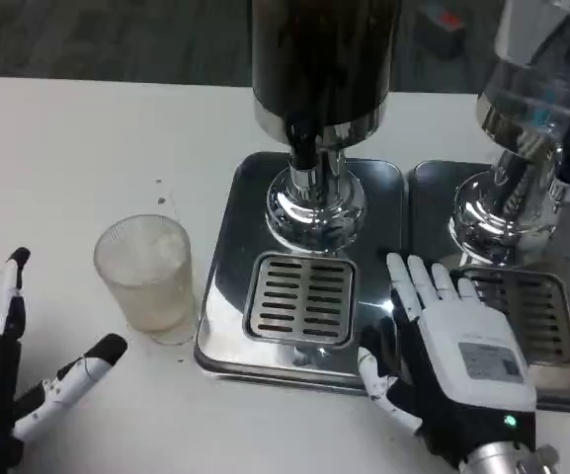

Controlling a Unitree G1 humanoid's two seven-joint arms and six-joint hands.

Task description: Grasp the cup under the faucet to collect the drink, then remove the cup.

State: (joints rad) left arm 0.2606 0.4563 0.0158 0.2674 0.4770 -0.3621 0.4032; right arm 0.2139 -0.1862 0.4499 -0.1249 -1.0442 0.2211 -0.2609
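- The cup (146,274), a clear frosted tumbler, stands upright on the white table (67,148), just left of the metal drip tray (227,247) and not under the faucet (304,158).
- Nearest the camera, the left hand (8,385) lies at the lower left with fingers spread and nothing in them; it is near the cup but apart from it.
- The right hand (452,355) rests flat, back up, fingers apart and straight, over the seam between the first tray and a second drip tray (561,257); it holds nothing.
- The slotted grate (301,298) sits in the first tray, bare.
- Behind it a chrome pedestal (316,207) carries the dark dispenser (324,49).
- To the right stands a second dispenser (536,89) on its own chrome base.
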